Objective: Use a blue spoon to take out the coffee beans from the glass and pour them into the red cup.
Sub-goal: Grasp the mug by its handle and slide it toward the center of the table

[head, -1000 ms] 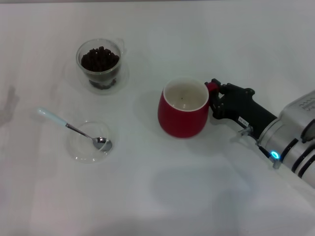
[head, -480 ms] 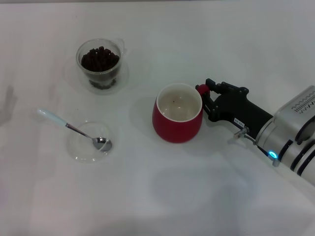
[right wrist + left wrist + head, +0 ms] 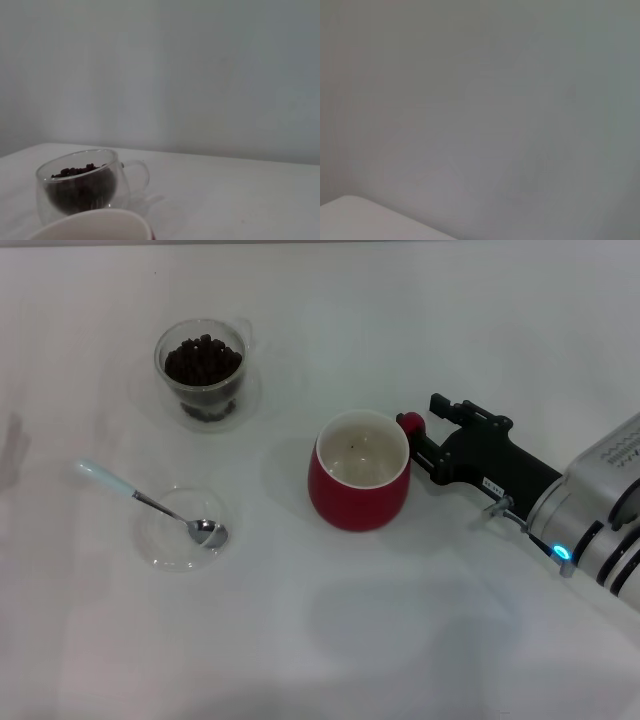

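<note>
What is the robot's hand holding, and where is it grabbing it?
Nothing firmly. The right gripper is at the red cup's handle, but its jaws look spread open. The left gripper is out of view.

The red cup (image 3: pixel 358 480) now sits farther left on the table than 1 second ago. The right gripper (image 3: pixel 424 438) has spread its fingers, freeing the cup's handle.

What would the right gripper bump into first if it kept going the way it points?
Probably the red cup: the right gripper sits at its handle, pointing across the table toward the robot's left. Depth is hard to judge.
</note>
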Controlling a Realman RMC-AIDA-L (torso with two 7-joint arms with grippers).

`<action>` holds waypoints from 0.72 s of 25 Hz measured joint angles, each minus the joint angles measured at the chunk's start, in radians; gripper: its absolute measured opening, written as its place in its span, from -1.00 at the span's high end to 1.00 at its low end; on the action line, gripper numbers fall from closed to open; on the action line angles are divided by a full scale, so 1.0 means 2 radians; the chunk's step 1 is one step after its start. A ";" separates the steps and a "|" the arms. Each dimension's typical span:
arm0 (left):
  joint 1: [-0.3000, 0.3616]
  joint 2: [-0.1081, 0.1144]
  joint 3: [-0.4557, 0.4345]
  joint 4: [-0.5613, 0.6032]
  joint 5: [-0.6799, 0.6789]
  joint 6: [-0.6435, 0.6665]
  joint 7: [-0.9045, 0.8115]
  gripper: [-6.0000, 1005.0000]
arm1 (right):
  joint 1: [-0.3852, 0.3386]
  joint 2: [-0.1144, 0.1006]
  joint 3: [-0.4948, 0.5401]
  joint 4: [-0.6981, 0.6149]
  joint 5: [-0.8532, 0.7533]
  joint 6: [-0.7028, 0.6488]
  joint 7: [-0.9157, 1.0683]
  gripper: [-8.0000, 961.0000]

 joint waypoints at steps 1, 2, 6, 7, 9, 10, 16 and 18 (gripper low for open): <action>0.000 0.000 0.000 0.000 0.000 0.000 0.000 -0.75 | 0.000 -0.001 0.000 0.000 0.000 0.000 0.008 0.10; 0.000 0.000 0.000 0.000 0.000 0.000 0.000 -0.75 | 0.000 -0.001 -0.001 0.001 0.000 0.000 0.016 0.00; 0.000 0.000 0.000 0.002 0.000 0.000 0.000 -0.75 | 0.001 -0.002 -0.003 0.007 0.000 -0.002 0.030 -0.42; 0.000 0.000 0.000 0.002 0.000 0.000 0.000 -0.75 | 0.000 -0.003 -0.003 0.008 0.000 -0.002 0.032 -0.48; 0.000 0.000 0.000 0.003 0.000 0.000 0.000 -0.75 | -0.001 -0.004 -0.004 0.012 -0.002 -0.005 0.043 -0.61; 0.000 0.000 0.000 0.003 0.000 0.000 0.000 -0.75 | -0.002 -0.005 -0.004 0.017 -0.006 -0.009 0.052 -0.68; 0.000 0.000 0.000 0.003 0.000 0.000 -0.001 -0.75 | 0.000 -0.005 -0.003 0.074 -0.075 -0.066 0.132 -0.80; 0.000 0.000 0.000 0.003 0.000 0.000 -0.001 -0.75 | 0.001 -0.005 -0.002 0.093 -0.087 -0.086 0.151 -0.80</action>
